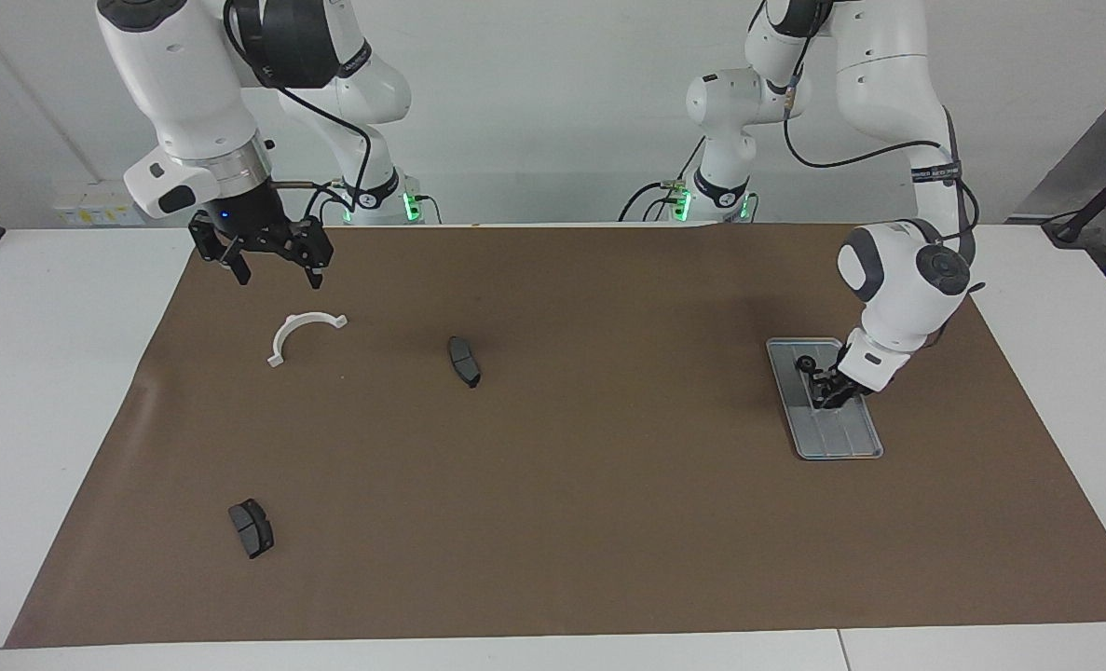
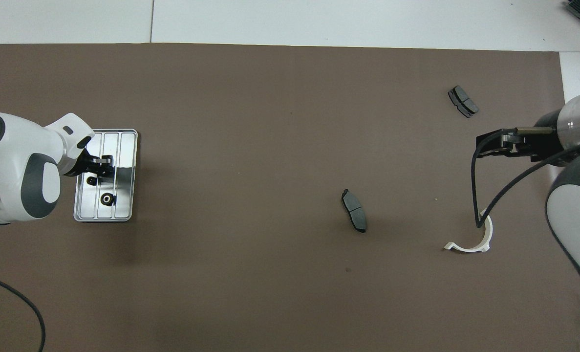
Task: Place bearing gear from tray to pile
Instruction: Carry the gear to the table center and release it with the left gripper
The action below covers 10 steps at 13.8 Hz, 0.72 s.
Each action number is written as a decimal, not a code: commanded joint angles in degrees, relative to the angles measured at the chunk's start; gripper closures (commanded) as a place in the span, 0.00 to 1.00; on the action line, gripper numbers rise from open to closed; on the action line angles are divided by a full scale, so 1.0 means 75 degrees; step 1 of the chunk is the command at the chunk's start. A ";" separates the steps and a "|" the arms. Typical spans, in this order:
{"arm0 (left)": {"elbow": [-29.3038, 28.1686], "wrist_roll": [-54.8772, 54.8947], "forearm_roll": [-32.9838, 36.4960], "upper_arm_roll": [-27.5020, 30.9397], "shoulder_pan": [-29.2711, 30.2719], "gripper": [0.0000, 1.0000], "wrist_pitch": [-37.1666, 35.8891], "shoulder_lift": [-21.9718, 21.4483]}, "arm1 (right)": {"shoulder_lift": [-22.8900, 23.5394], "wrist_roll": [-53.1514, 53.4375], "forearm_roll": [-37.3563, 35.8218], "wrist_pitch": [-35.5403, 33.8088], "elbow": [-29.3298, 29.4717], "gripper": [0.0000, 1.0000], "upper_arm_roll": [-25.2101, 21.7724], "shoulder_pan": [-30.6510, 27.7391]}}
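Overhead view, task thing first: small round black bearing gear (image 2: pixel 107 198) with pale centre, flat in the middle channel of the tray (image 2: pixel 126 171), toward the tray's end nearer the robots. Second bearing gear (image 2: pixel 92 181), all dark, in the channel by the rim facing the left arm's end of the table, about mid-length. Both well apart from the pile.

Left gripper (image 2: pixel 103 166) down low inside the tray, over the middle channel, just beside the second bearing gear. Cannot tell whether clenched, released or grasping anything; contact with either gear not readable. White wrist overhanging the tray rim on the left arm's side.

Right gripper (image 1: pixel 275 275) released, jaws spread, holding nothing, hanging in the air over the brown mat (image 1: pixel 608 485) toward the right arm's end. Waiting.

Edges and room: tray close to the mat edge at the left arm's end of the table, long sides running away from the robots. Wide bare stretch of mat between the tray and the nearest brake pad (image 1: pixel 464 361).

Pile loose, not stacked: white half-ring bracket (image 1: pixel 303 319) below the right gripper, that pad toward mid-table, other brake pad (image 1: pixel 251 527) toward the mat corner farthest from the robots at the right arm's end.

Materials: tray shiny ridged metal, rounded corners, raised rim; pads dark grey, curved, matte; bracket thin, pale, with small end tabs; mat flat, dull.
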 commanded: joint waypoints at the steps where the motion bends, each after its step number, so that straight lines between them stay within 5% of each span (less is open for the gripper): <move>1: -0.0177 -0.0063 0.0081 0.0008 0.0023 0.82 0.0216 -0.0028 | -0.0171 -0.0010 -0.0103 0.0141 -0.0211 0.00 0.0064 -0.0073; 5: 0.0432 -0.0623 0.0057 -0.0039 -0.0234 0.87 -0.0064 -0.0074 | -0.0171 0.0001 -0.0103 0.0142 -0.0211 0.00 0.0064 -0.0061; 10: 0.0644 -0.2893 0.0046 -0.0039 -0.1568 0.88 -0.0778 -0.0437 | -0.0183 0.0001 -0.0092 0.0141 -0.0234 0.00 0.0064 -0.0061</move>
